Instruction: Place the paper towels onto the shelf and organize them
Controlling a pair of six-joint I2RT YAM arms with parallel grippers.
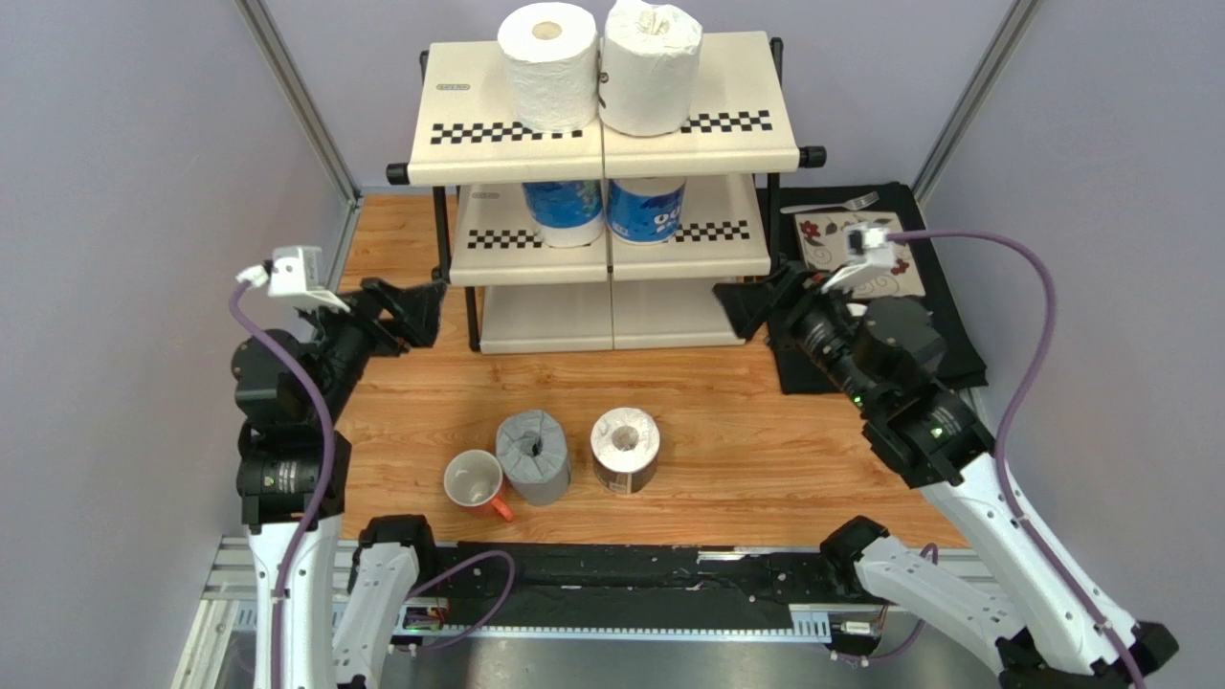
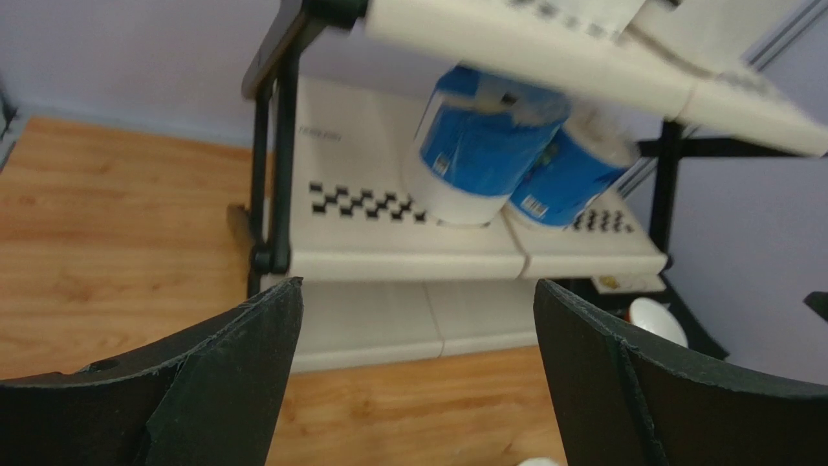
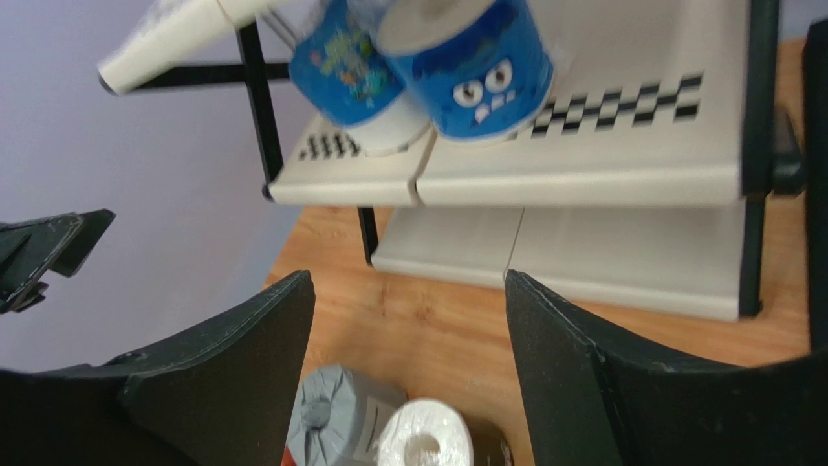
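The shelf stands at the back of the wooden table. Two white paper towels stand on its top tier. Two blue-printed rolls stand on the middle tier, and both wrist views show them. A grey roll and a dark-wrapped roll stand upright on the table near the front. My left gripper is open and empty by the shelf's left side. My right gripper is open and empty at the shelf's right side.
A white mug with an orange handle sits just left of the grey roll. A black mat with a floral tile and a fork lies right of the shelf, partly under my right arm. Walls close in on both sides.
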